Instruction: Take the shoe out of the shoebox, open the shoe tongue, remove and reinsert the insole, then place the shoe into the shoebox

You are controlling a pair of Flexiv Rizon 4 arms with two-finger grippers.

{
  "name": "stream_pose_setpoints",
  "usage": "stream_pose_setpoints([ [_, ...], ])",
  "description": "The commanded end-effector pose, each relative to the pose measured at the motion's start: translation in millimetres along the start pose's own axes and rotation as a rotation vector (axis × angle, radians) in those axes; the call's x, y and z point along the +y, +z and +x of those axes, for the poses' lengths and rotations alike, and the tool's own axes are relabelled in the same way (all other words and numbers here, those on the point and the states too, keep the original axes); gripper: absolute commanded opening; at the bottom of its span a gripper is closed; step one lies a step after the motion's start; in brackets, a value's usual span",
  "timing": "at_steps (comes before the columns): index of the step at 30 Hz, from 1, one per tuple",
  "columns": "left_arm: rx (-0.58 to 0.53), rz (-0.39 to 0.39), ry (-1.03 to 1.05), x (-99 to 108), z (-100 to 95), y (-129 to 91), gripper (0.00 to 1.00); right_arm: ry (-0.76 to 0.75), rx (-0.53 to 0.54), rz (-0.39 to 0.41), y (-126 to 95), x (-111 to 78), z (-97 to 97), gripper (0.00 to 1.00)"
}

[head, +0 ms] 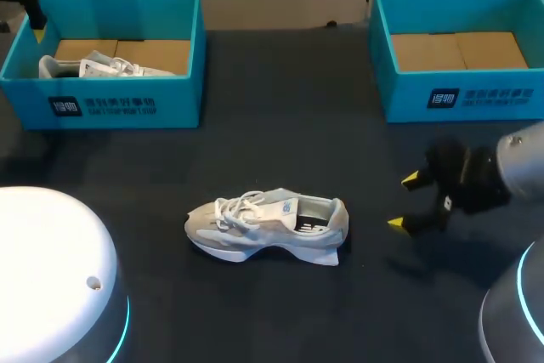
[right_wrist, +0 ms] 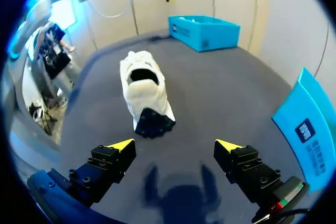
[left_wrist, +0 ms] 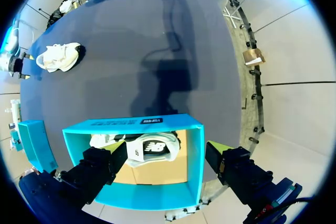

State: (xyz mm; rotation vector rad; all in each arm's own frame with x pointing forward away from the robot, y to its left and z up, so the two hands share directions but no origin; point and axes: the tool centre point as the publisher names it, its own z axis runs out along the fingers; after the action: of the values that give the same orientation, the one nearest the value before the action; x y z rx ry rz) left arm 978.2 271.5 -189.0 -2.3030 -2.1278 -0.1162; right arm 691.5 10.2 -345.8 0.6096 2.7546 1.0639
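Shoe [head: 268,225], pale grey-white with white laces, lay on its sole mid-counter [head: 255,125], heel toward the right claw [head: 406,201], which hung wide open near it, holding nothing; left shoebox [head: 102,99] held a second shoe [head: 93,65]; left claw [left_wrist: 165,150] gaped above that box, gripping nothing

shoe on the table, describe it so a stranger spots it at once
On the dark table, look in front of the two teal cardboard boxes. A pale grey-and-white lace-up sneaker stands alone mid-table. Unlike the white sneaker inside the left box, it sits outside any box.
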Motion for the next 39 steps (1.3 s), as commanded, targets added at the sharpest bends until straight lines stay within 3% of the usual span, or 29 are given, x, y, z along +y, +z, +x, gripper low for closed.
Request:
stream_pose_setpoints([
  [1, 0.003, -0.003, 0.0, -2, -0.3, -1, 1.0, -0.054, -0.015, -0.183, 6, -15.1, 2.4, 1.0],
  [3, 0.003, -0.003, 0.0, -2, -0.3, -1, 1.0, -0.064, -0.02, -0.169, 15, -20.3, 3.9, 1.0],
  [16, 0.003, -0.003, 0.0, -2, -0.3, -1, 1.0, -0.064, -0.02, -0.169, 15, -20.3, 3.9, 1.0],
  [23, 0.003, -0.003, 0.0, -2, -0.3, -1, 1.0, -0.104, 0.052, -0.344, 32, -48.5, -11.1, 1.0],
  [29, 0.003, -0.003, 0.0, -2, -0.3, -1, 1.0, -0.138, 0.096, -0.419, 34, -52.5, -20.0, 1.0],
  [39, 0.003, -0.003, 0.0, -2, -0.3, -1, 1.0, -0.147, 0.115, -0.449, 45, -50.6, -15.8, 1.0],
])
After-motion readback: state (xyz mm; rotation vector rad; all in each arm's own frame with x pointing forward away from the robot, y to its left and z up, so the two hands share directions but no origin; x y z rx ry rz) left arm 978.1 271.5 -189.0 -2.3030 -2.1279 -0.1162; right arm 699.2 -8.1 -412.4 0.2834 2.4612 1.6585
